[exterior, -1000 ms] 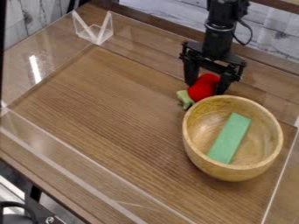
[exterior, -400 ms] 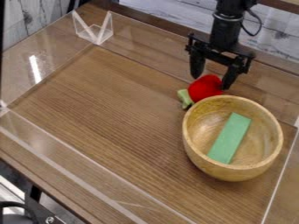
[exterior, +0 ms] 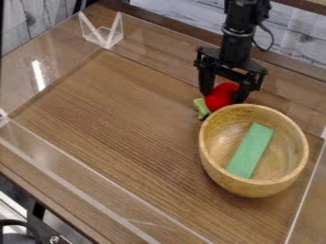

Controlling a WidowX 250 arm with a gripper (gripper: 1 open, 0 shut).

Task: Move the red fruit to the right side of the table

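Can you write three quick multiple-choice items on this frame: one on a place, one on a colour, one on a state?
1. Where is the red fruit?
A. inside the wooden bowl
B. on the table just beyond the bowl's rim
C. in the near left corner

2. What colour is the flat block in the wooden bowl?
A. green
B. blue
C. yellow

3. How do the jaws of the gripper stand?
A. shut above the bowl
B. open, one on each side of the fruit
C. out of view

Key: 1 B, the fruit lies on the table outside the rim. 2 A, the block is plainly green. 3 B, the dark jaws straddle the fruit.
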